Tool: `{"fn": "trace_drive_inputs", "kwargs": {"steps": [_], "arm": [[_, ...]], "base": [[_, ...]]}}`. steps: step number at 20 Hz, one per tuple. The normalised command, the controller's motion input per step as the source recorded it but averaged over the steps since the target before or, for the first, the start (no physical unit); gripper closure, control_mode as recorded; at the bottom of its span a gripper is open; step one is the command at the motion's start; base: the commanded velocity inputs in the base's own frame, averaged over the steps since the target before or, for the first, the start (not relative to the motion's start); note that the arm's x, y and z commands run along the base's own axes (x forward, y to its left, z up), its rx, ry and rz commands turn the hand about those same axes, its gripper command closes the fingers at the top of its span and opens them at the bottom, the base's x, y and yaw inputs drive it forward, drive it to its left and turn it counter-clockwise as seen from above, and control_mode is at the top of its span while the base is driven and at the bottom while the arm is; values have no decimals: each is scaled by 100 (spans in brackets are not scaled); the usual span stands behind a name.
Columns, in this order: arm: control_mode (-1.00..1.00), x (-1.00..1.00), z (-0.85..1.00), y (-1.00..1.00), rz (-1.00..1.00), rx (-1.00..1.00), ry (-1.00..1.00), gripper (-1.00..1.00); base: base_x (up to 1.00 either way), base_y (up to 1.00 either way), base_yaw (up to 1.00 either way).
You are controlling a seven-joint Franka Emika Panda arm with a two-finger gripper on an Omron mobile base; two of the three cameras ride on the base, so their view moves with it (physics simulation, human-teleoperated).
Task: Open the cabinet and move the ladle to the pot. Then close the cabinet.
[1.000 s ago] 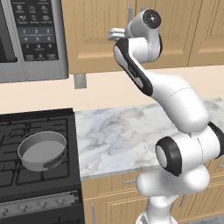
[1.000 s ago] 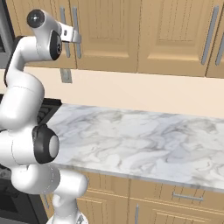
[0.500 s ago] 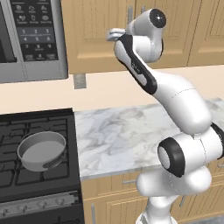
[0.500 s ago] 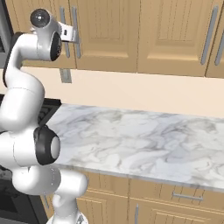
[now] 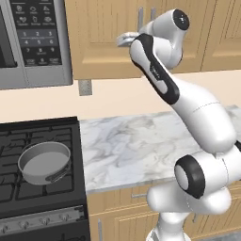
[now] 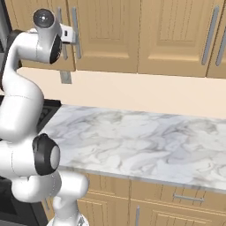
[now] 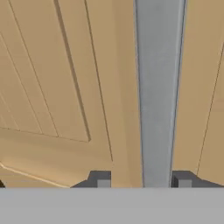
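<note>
The fingers (image 7: 141,178) stood one on each side of a silver bar handle (image 7: 157,87) of the cabinet (image 5: 103,37), closed around it, at six o'clock in the hand view. The cabinet doors were shut. The pot (image 5: 44,162) sat on the stove (image 5: 28,136), at eight o'clock of the marble tabletop (image 5: 127,146).

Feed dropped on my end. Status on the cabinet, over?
Gripper shut on the cabinet handle. Cabinet doors not yet open. Pot waiting on the stove. Nothing in the way.
</note>
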Motion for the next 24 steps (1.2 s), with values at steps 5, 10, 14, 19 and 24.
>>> {"fn": "trace_drive_inputs", "kwargs": {"steps": [5,10,14,19,24], "arm": [[-100,-98,0,64,0,0,0,100],[-100,-100,0,66,-1,0,0,100],[-100,-87,0,76,0,0,0,100],[-100,-57,0,84,0,0,0,100],[-100,-10,0,78,0,0,0,100]], "base": [[0,0,0],[0,0,0],[0,0,0],[0,0,0],[0,0,0]]}}
